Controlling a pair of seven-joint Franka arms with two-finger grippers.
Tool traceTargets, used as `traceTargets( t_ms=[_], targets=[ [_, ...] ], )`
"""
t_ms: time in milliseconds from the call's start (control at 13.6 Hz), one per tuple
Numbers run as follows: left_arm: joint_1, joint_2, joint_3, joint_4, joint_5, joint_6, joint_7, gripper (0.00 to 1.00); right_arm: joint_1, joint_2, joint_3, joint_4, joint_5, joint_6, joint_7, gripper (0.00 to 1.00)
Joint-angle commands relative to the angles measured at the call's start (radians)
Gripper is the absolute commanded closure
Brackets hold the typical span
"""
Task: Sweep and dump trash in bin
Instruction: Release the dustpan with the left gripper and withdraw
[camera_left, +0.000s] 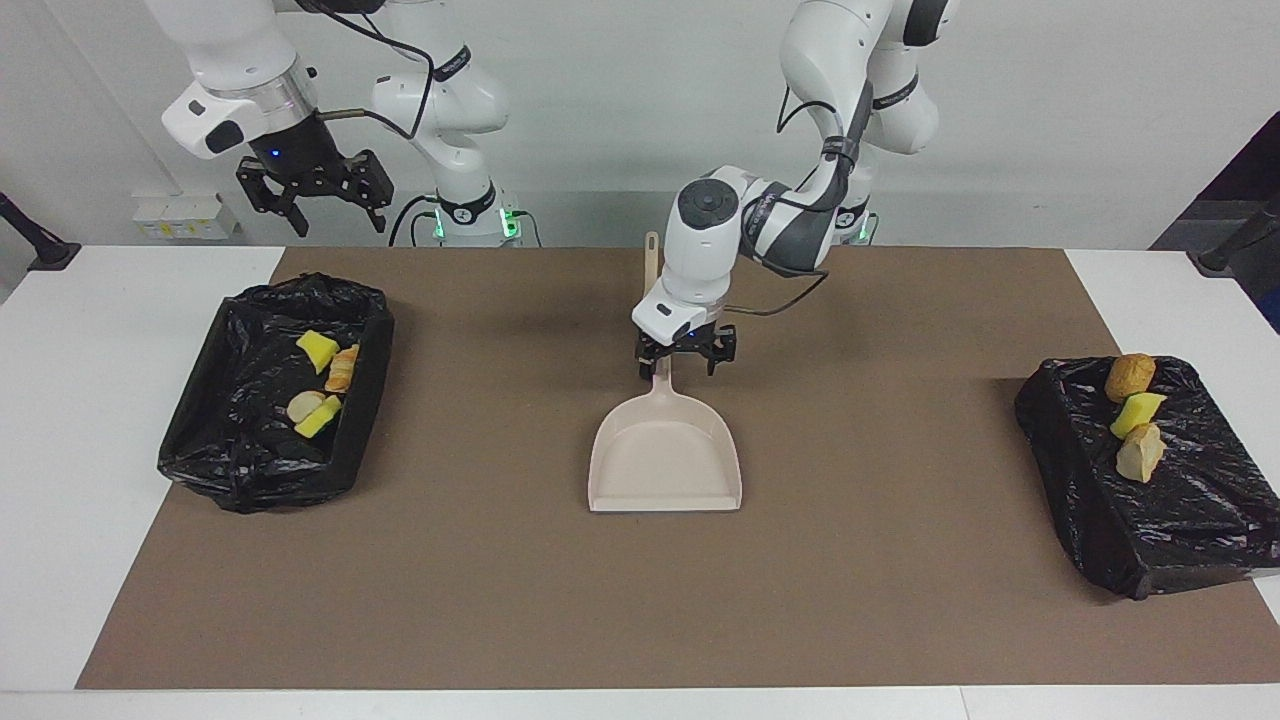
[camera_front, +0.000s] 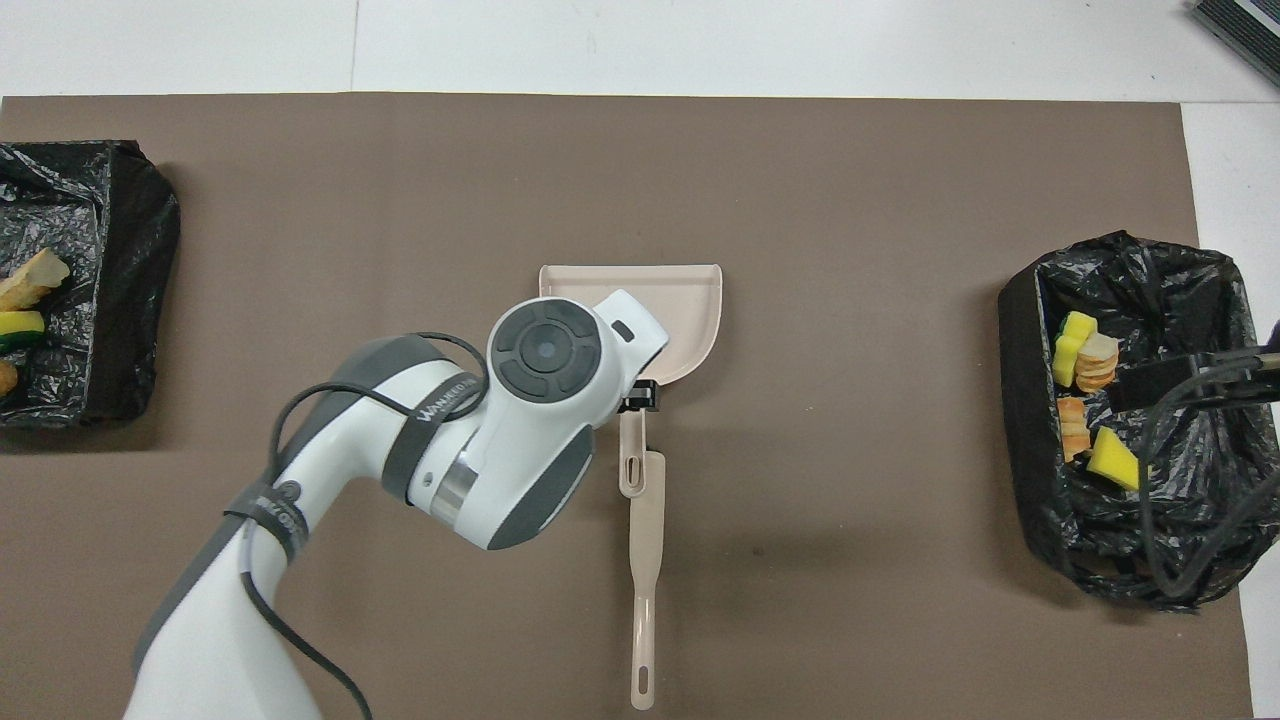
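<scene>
Facing view: you see yellow sponge and beige scraps of trash (camera_left: 320, 385) in the black-lined bin (camera_left: 215, 440) at frame left. Left gripper (camera_left: 687, 357) fingers spread astride the beige plastic dustpan's (camera_left: 665, 455) handle; right gripper (camera_left: 318, 190) fingers spread, upper left.

Overhead view: the trash (camera_front: 1085, 400) lies in the bin (camera_front: 1020, 400) at frame right.

- A white rectangular table (camera_left: 60, 420) fills the scene.
- A flat brown paper mat (camera_left: 900, 600) lies on the table and covers most of its top, leaving white strips bare at both ends.
- A plain white wall (camera_left: 1050, 110) rises just past the table's robot-side edge.
- A white socket strip (camera_left: 180, 215) sits low on the wall, above the table.
- Even, soft light casts faint shadows onto the mat.
</scene>
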Motion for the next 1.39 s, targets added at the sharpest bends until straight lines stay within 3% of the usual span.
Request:
traceTargets(
  t_ms=[0,220,661,881,1321],
  targets=[
    [0.071,-0.067,0.004,-0.015,0.015,-0.041,0.097,0.00,-0.023,-0.010,0.006,-0.017,0.014,0.018,-0.026,0.00],
    [0.165,-0.113,0.009,0.008,0.081,-0.077,0.205,0.00,-0.018,-0.010,0.006,-0.017,0.014,0.018,-0.028,0.00],
    [0.387,-0.148,0.010,0.235,0.097,-0.358,0.566,0.00,-0.018,-0.010,0.006,-0.015,0.014,0.017,-0.026,0.00],
    [0.478,-0.164,0.020,0.299,0.094,-0.444,0.689,0.00,-0.020,-0.010,0.006,-0.017,0.014,0.018,-0.026,0.00],
    [0.587,-0.197,0.013,0.300,0.087,-0.490,0.857,0.00,-0.018,-0.010,0.006,-0.017,0.014,0.017,-0.028,0.00]
  ],
)
